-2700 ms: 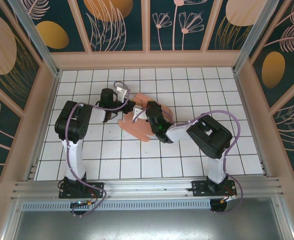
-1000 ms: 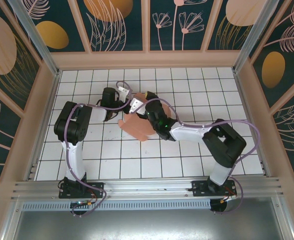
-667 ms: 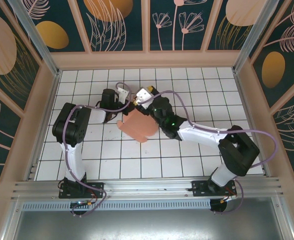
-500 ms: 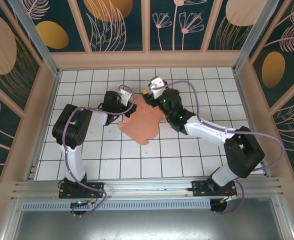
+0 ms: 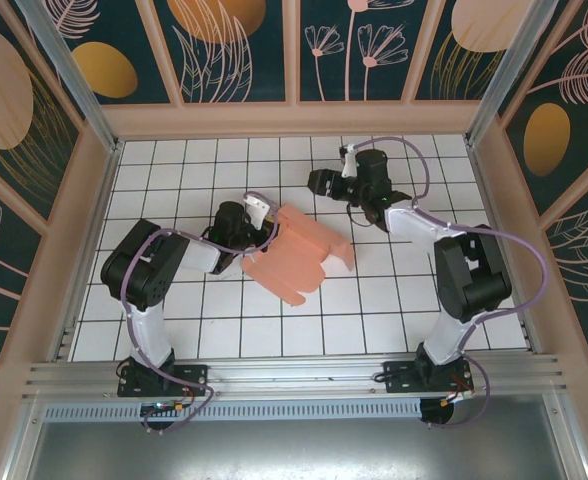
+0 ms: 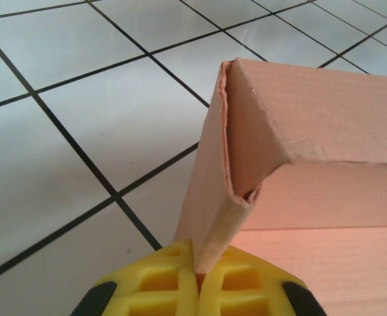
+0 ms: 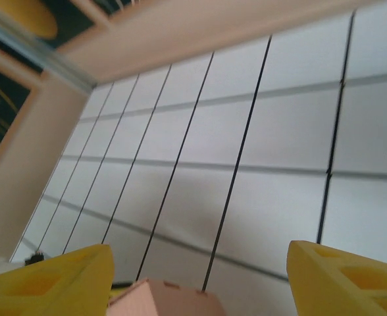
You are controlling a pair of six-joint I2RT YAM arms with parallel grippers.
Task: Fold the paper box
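**Box half-formed, pinned by one edge on the left**

Top: the box (image 5: 296, 255) lies mid-tabletop (image 5: 174, 180), partly folded with one panel raised. The left gripper (image 5: 255, 222) is at its left edge. The right gripper (image 5: 321, 183) is apart from it, toward the far side.

Left wrist: left gripper (image 6: 197, 280) jaws are clamped on a doubled card edge of the box (image 6: 312, 125). The card is thin, probably light and easily creased. Best to grip edges near folds, not mid-panel.

Right wrist: right gripper (image 7: 200, 276) jaws are wide and empty, with the box (image 7: 159, 299) just below them. The glossy tiles look slippery, so the box may slide. The walls (image 7: 200, 26) leave little room at the far side.
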